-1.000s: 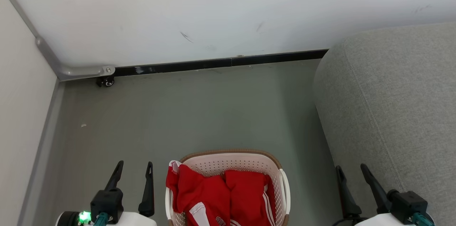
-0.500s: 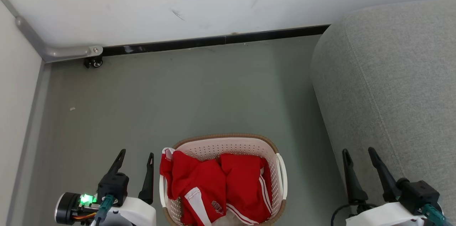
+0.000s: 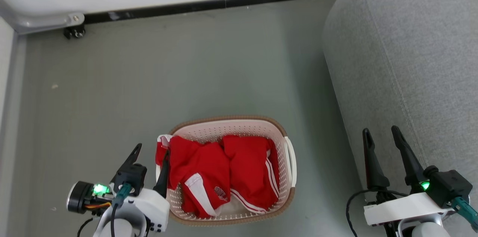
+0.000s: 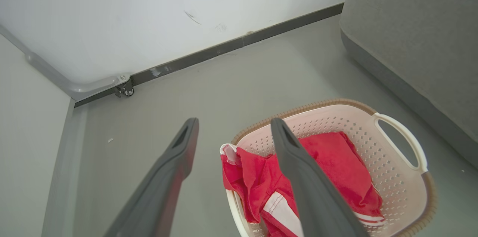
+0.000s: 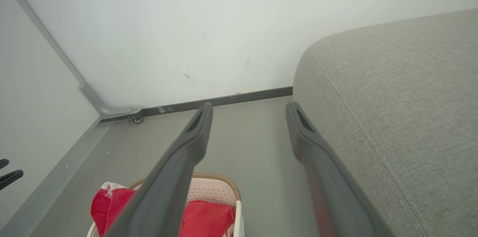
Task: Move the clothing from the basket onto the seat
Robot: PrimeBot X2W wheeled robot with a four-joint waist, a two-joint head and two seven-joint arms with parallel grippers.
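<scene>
The cream basket [image 3: 239,128] with a brown rim stands on the grey floor, low in the head view. Two red garments lie in it: one with a white panel and lettering [image 3: 201,166] drapes over the left edge, one with white stripes [image 3: 248,166] lies to the right. My left gripper [image 3: 153,149] is open just left of the basket, its inner finger over the draped cloth. In the left wrist view that gripper [image 4: 234,123] has mostly bare floor and the cloth's left edge between its fingers. My right gripper [image 3: 380,130] is open beside the grey sofa [image 3: 410,61].
A white wall with a black baseboard [image 3: 224,4] closes off the far side. A small caster under a metal bracket [image 3: 74,31] sits at the far left corner, next to a pale side panel [image 5: 30,117]. Bare grey floor [image 3: 168,72] stretches beyond the basket.
The head camera has tilted down, so the whole picture slid up and the basket shows fully. My left gripper has come closer to the basket's left edge. Both grippers stay open.
</scene>
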